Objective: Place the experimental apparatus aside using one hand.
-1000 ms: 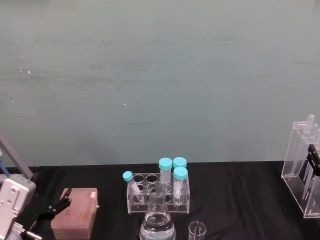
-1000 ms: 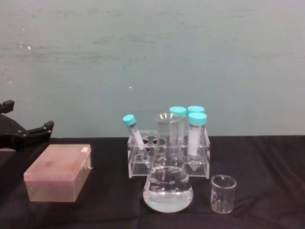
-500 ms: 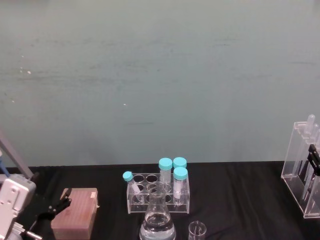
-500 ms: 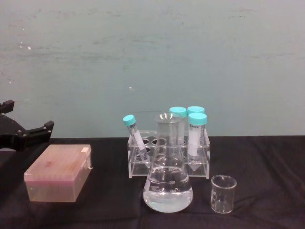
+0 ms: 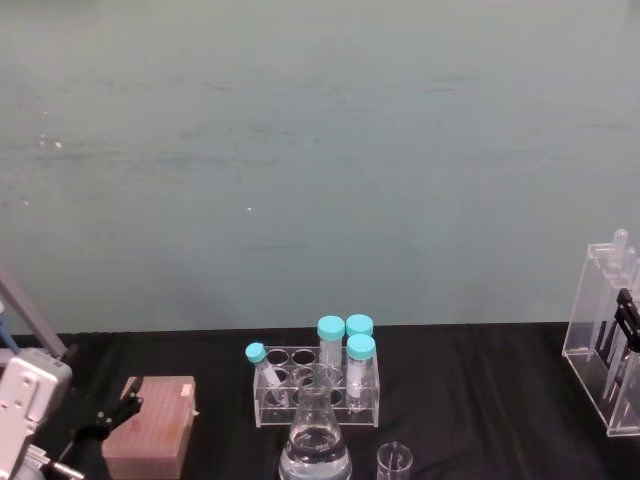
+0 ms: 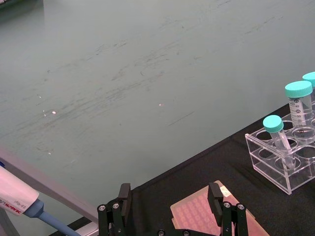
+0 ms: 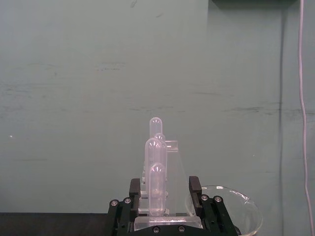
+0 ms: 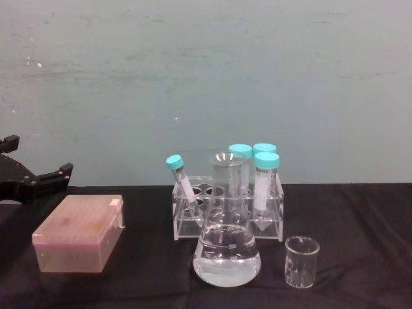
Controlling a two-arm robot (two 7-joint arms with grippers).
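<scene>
Grasping the tube rack (image 5: 590, 335) low with the right gripper (image 7: 165, 192) toward the table's (image 5: 480, 385) right edge, presumably for upright carrying; left gripper (image 6: 169, 191) released, idle by the pink box (image 8: 80, 233).

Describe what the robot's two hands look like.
Both are black with two flat fingers, fastened by small silver screws: the left hand and the right hand. In the head view, a white boxy housing sits behind the left hand's fingers.

The right gripper (image 5: 626, 318) touches the tall acrylic rack (image 5: 588, 335).
</scene>
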